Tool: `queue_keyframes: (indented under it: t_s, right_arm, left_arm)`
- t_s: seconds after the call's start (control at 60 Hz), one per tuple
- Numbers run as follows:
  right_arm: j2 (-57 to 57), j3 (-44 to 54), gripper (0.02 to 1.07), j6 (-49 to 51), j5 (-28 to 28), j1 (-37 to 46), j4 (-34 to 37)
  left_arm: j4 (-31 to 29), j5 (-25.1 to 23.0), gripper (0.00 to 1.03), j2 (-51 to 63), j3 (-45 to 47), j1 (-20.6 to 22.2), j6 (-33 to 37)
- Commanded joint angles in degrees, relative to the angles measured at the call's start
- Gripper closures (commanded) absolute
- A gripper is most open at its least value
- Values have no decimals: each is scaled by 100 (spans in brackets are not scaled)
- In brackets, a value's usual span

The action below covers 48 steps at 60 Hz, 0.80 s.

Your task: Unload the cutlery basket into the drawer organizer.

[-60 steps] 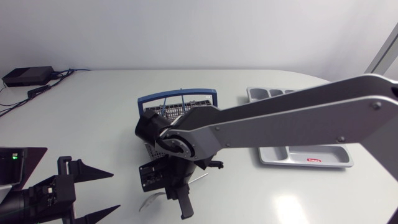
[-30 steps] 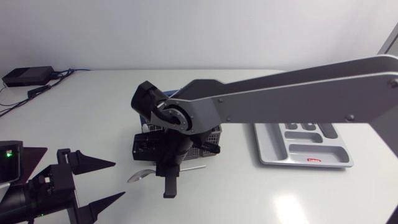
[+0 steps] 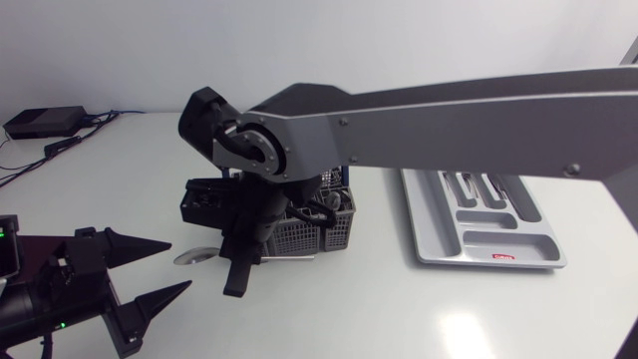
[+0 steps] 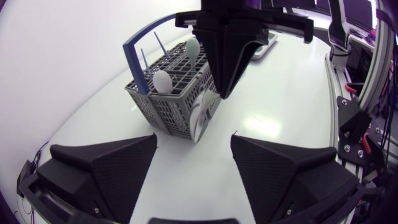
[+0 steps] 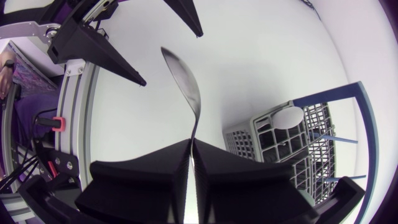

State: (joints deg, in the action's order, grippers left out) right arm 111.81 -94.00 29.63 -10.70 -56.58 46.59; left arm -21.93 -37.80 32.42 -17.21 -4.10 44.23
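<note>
The spoon (image 5: 186, 87) — polished metal, slim stem, oval bowl — is pinched by its handle in the right tool (image 5: 191, 146), whose matte black wedges are clenched on it, just beside the grey lattice basket (image 3: 324, 224) with its blue hoop. The smooth grey moulded organizer (image 3: 421, 234) lies well apart on the glossy white counter (image 3: 399, 309). The left tool (image 4: 193, 162) gapes, released, holding nothing.

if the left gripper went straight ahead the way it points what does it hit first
Probably the spoon held by the right gripper, just before the cutlery basket; depth is unclear.
</note>
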Motion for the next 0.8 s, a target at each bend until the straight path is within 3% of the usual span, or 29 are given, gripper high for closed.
queue_keyframes:
  t_s: [0.0,0.783]
  right_arm:
    - [236,-224,97,-203,-20,-38,140]
    - [368,-831,97,-651,-125,-38,474]
  left_arm:
    - [75,-192,24,106,-230,-144,-195]
    - [831,-324,57,818,-582,-170,-767]
